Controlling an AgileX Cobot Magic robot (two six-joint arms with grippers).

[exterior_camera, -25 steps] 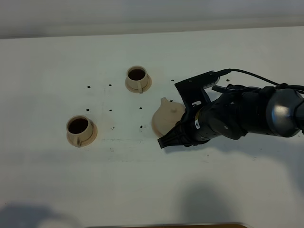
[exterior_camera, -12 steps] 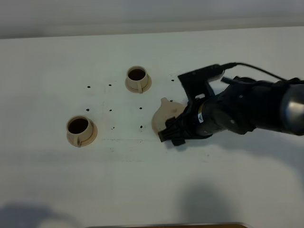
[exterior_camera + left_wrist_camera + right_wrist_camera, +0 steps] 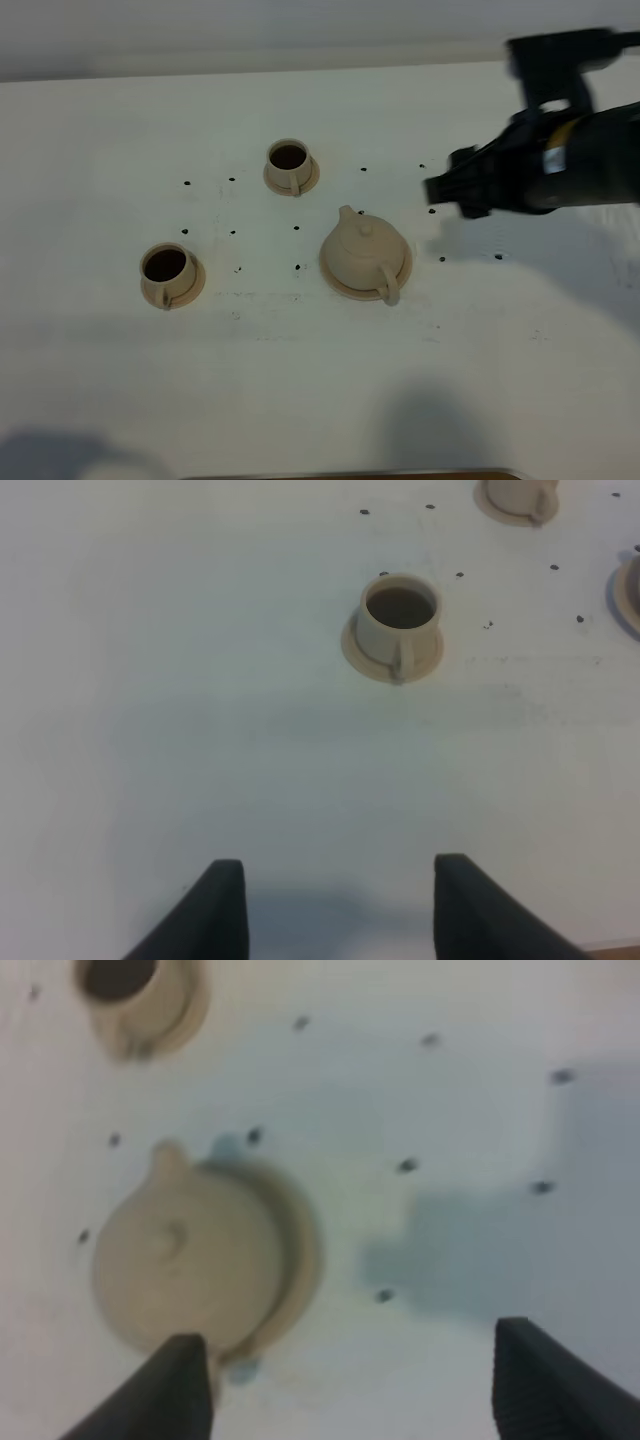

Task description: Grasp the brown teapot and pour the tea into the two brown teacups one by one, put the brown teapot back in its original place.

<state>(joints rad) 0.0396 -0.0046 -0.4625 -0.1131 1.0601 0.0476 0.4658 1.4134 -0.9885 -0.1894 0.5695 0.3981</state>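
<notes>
The right arm's black gripper [image 3: 447,189] hangs above the white table [image 3: 300,380] with its 2 jaws spread wide, holding nothing. The pale beige squat ceramic teapot [image 3: 364,254] sits upright on its round beige saucer [image 3: 334,281], apart from it. 2 small beige teacups [image 3: 289,163] [image 3: 168,273] hold dark tea. The left gripper [image 3: 335,910] is partly open, empty.
</notes>
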